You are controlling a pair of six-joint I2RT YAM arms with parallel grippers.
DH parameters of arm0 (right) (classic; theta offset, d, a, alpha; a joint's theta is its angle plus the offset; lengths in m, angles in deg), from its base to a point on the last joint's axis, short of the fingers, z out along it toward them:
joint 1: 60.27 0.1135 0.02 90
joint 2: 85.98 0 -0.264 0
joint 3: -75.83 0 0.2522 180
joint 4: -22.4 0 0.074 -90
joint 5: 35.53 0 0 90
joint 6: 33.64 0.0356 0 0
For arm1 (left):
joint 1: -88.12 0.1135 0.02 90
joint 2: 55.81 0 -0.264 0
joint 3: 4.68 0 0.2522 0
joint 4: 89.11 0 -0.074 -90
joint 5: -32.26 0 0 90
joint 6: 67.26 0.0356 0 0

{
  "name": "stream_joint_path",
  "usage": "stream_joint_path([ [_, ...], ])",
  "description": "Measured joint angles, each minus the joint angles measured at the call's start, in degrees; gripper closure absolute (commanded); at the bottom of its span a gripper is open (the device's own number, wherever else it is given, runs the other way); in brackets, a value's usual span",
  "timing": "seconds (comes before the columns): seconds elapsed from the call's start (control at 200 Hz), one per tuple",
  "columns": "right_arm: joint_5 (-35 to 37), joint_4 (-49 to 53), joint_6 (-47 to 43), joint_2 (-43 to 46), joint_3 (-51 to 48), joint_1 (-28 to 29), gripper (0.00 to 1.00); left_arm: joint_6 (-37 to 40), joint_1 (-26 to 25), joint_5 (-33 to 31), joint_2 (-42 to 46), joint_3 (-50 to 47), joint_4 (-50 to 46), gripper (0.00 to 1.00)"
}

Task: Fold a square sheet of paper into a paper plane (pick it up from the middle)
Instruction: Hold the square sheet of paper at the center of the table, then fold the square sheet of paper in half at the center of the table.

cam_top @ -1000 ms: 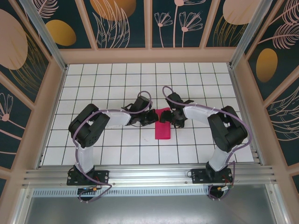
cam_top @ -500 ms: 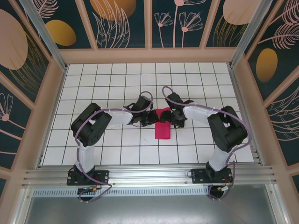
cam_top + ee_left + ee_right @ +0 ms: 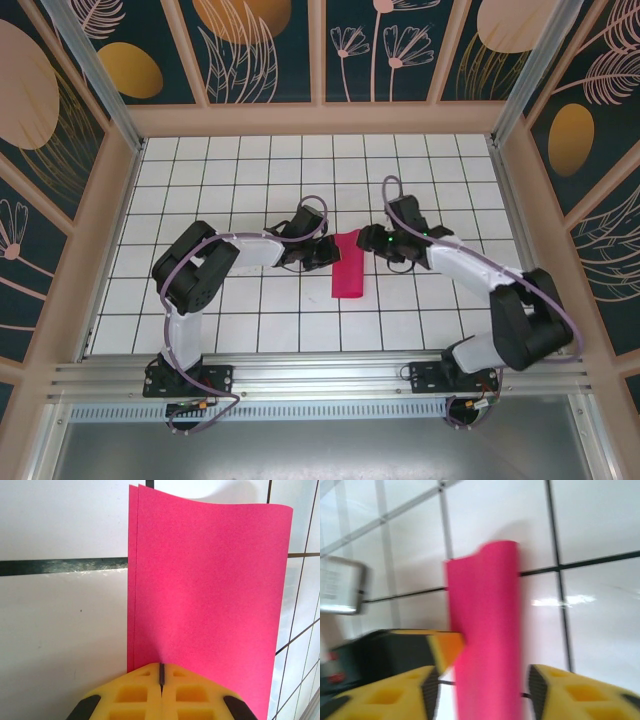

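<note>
The square sheet of paper (image 3: 348, 268) is magenta-pink and folded double into a tall strip on the white tiles. In the left wrist view its two layers (image 3: 210, 580) show at the left edge. My left gripper (image 3: 327, 252) is shut on the strip's left edge, and its yellow fingers (image 3: 161, 669) meet with the paper pinched between them. My right gripper (image 3: 372, 240) is at the strip's far right end. In the right wrist view its fingers straddle the paper (image 3: 487, 630) with a gap on each side, so the right gripper (image 3: 482, 682) is open. No paper plane shape shows.
The white tiled floor (image 3: 200, 180) runs out to wooden frame walls (image 3: 110, 230) on three sides and an aluminium rail (image 3: 320, 375) at the near edge. The left gripper's body (image 3: 390, 647) shows just left of the paper in the right wrist view.
The right arm has swung out to the right and stretched, drawing its gripper back slightly from the paper with its jaws narrower. The left gripper and the paper have stayed put.
</note>
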Motion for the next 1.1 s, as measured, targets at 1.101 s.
stream_joint_path([
  [1.101, -16.22, -8.55, -0.90, -11.32, -6.62, -2.89, 0.95, 1.29, -0.04, -0.07, 0.00, 0.00, -0.07, 1.00],
])
